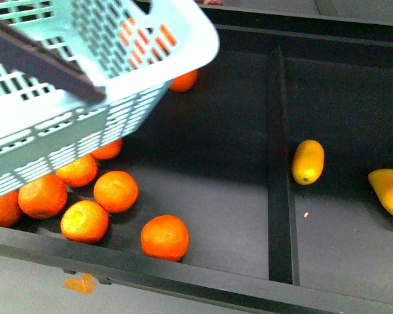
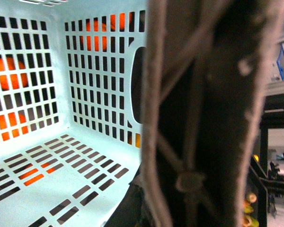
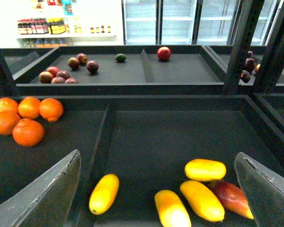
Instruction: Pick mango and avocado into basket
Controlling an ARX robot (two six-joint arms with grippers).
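The turquoise slotted basket (image 1: 85, 78) hangs tilted at the upper left, above the oranges. Its inside (image 2: 61, 156) looks empty. The brown ribbed handle (image 2: 203, 113) fills the left wrist view, and my left gripper is shut on it, its fingers hidden behind it. One yellow mango (image 1: 308, 161) lies right of the divider, also seen as the mango (image 3: 104, 193) in the right wrist view. Several more mangoes (image 3: 202, 200) lie between my right gripper's (image 3: 156, 198) open fingers (image 3: 47, 194), below them and untouched. A small dark green avocado (image 3: 120, 57) sits in the far tray.
Oranges (image 1: 116, 191) crowd the left compartment under the basket. A raised divider (image 1: 278, 163) separates them from the mangoes. A reddish mango (image 3: 231, 197) lies beside the yellow ones. Dark red fruit (image 3: 61, 71) and a red apple (image 3: 164, 53) share the far tray. Black posts (image 3: 244, 42) stand on the right.
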